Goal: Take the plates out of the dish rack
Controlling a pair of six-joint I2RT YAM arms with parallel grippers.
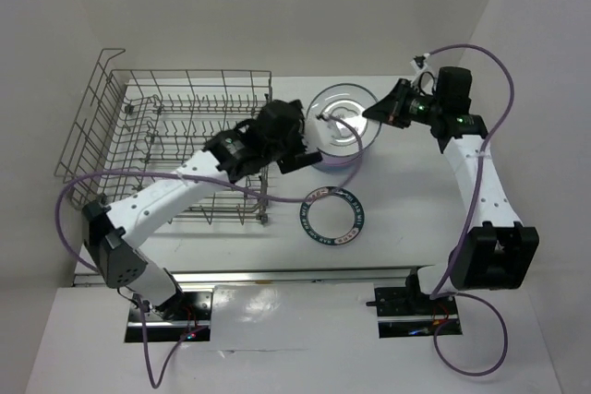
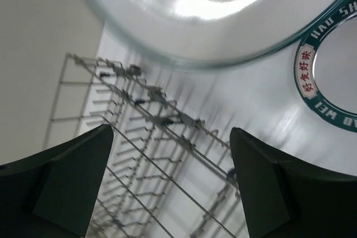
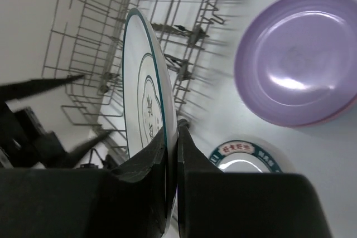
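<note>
You are near the end of the job, as far as these views show. The dish rack (image 1: 185,122) to the left of both claws has no plate standing between its tines. A lavender plate (image 3: 301,65) lies flat on the bench (image 1: 416,219) below the right claw (image 3: 173,149). A pinkish edge peeks from under it, so it may top a stack, though you cannot count how many. A plate with a dark patterned rim (image 1: 332,214) lies flat by itself on the bench, nearer the arm bases than either claw. What looks like the last one, a white plate with a thin teal rim (image 3: 146,98), is in the air. Your right claw is clamped on its edge and holds it clear of the bench, above the lavender plate. I judge that the only step left is to set it down on the bench or on that plate. Your left claw (image 2: 170,132) gapes wide with nothing between its fingers. It sits just beside the held plate on the rack side, and the plate fills the top of its wrist view. The right arm rises from its base, reaches away along the right side of the bench, and bends at the wrist so the claw points left toward the rack. The left arm stretches diagonally from its base across the near corner of the rack.
</note>
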